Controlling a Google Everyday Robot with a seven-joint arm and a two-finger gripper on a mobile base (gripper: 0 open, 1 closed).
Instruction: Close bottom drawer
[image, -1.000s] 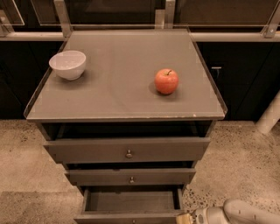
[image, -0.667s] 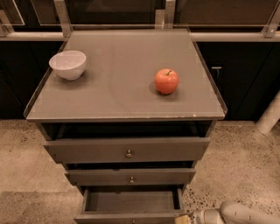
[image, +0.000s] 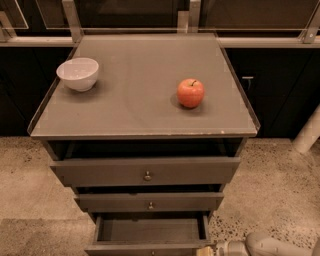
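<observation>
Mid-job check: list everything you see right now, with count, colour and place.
bowl: one, white, rear left of the cabinet top
apple: one, red, right of centre on the cabinet top
cabinet top: one, grey, centre of view
top drawer: one, dark grey-brown, just under the top
middle drawer: one, dark grey-brown, below it
bottom drawer: one, dark grey-brown, lowest, pulled open
post: one, white, far right on the floor
arm: one, light grey, bottom right
gripper: one, at the bottom drawer's front right corner
</observation>
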